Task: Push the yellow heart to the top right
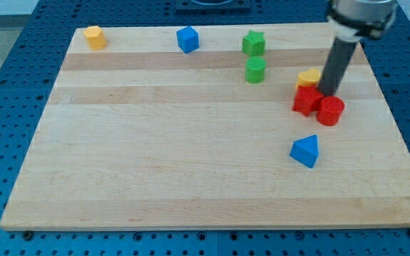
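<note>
Yellow block (95, 37): it sits at the view's top left corner of the board (155, 163), far from my work. I leave it alone. Its shape is a bit blurry.
Blue cube (187, 39): near the top edge, left of the middle. Not in my way.
Green star (253, 43): near the top edge, with a round green block (255, 70) just below it. I should not bump these.
Blue triangle (305, 151): lower down, well apart from the red ones.
Red blocks: one chunky red block (305, 100) and one round red block (330, 111) sit side by side, touching.
Yellow heart (308, 77): just above the red blocks, at the view's right. It still has some way to go to the top right corner.
My tip (328, 93): right beside the heart, on its right, just above the round red block. I have no claw, only a rod, so nothing is held.
How to do it well: I think I should slip round to the heart's lower left, then push slowly up and right, and keep off the red blocks.
</note>
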